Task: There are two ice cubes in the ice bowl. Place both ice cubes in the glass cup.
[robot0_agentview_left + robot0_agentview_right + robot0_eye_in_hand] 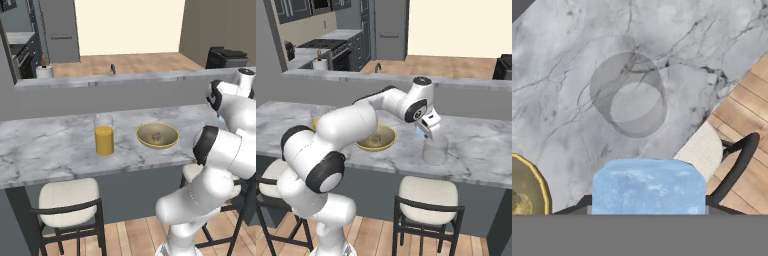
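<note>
Jaws clenched on a pale-blue, frosty translucent ice cube (648, 186) above the clear, faint glass cup (630, 95) on the marble desk (562, 60); second cube (156, 135) lies in the olive-gold ice bowl (170, 142).

The arm (351, 130) is built of glossy white, rounded links, fat and tube-like, joined by dark, nearly black ring-shaped joints (205, 145). A black disc caps the wrist link (418, 114), and the end effector (425, 131) carries a boxy white housing.
</note>
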